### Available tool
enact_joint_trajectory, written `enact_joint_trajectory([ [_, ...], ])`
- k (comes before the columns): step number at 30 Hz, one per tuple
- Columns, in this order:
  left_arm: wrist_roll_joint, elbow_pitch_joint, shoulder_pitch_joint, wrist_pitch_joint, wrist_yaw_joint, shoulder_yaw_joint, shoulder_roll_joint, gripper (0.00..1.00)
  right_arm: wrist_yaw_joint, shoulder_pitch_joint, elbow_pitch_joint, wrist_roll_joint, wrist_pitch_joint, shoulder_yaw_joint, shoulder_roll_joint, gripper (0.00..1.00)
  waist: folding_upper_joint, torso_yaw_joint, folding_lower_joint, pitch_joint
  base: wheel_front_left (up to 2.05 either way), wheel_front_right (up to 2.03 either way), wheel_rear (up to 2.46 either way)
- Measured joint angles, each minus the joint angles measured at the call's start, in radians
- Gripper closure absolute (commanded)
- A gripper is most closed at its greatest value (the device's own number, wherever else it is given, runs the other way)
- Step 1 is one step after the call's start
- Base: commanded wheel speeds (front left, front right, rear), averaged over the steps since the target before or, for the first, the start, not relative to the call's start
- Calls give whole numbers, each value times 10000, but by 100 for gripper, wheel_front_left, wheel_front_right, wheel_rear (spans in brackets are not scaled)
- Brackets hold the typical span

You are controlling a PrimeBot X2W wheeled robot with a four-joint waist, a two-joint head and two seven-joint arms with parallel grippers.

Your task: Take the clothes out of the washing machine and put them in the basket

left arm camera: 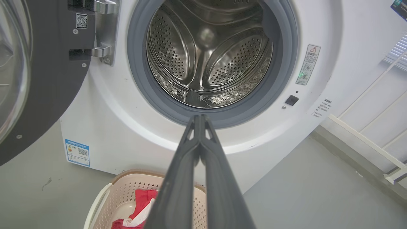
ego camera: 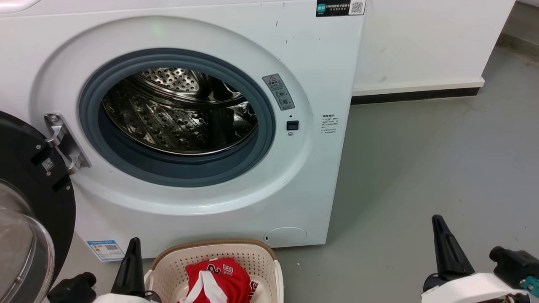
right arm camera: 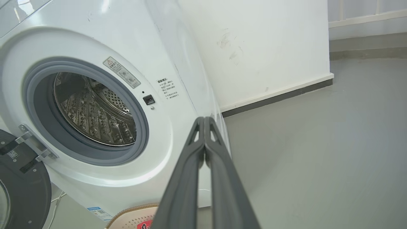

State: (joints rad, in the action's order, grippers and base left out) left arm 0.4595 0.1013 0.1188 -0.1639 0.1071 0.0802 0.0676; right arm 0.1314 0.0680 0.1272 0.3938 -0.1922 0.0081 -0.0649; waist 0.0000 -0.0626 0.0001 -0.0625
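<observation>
Nearest: left jaws, pressed together tip to tip, pinching nothing. Same for right jaws: shut on air, well off to the right above bare floor (ego camera: pixel 421 168).

Just beside the left jaws on their right, between the two pairs but far closer to the left one: the basket (ego camera: pixel 212 244), on the floor against the foot of the washing machine (ego camera: pixel 252 202). Below the left jaws in the left wrist view.

Inside the basket: the clothes (ego camera: pixel 219 275), red jersey cloth with white trim and white numbers, heaped loosely below the rim. Touching neither pair of jaws.

Beyond both pairs: the washing machine front, with the door (ego camera: pixel 38 176) swung wide open to the left of the left jaws.

Straight ahead of the left jaws, through the grey seal (ego camera: pixel 177 172): the drum (ego camera: pixel 177 122). Bare perforated steel on the back wall, the paddles and the visible part of the bottom, with no red cloth anywhere in sight. Cannot see the lowest front strip behind the seal, so cannot rule out a small piece lying there.

Judged from that: unloading done or all but done. Load in the basket, nothing between machine and basket, nothing in either pair of jaws. Left at most: a look into the hidden strip, and a last carry if anything turns up there. Otherwise nothing more to fetch.
</observation>
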Motion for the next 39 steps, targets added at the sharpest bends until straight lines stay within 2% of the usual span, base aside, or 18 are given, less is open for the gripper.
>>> enact_joint_trajectory([
  [17,2692,320,-489,644,71,71,-50,100,-2,-361,245,3016,558,-84,-107,100,0,99,0,105,0,0,0],
  [39,5534,673,-1077,1340,86,169,-82,100,-4,-756,527,6130,1218,-253,-169,100,0,228,0,241,0,0,0],
])
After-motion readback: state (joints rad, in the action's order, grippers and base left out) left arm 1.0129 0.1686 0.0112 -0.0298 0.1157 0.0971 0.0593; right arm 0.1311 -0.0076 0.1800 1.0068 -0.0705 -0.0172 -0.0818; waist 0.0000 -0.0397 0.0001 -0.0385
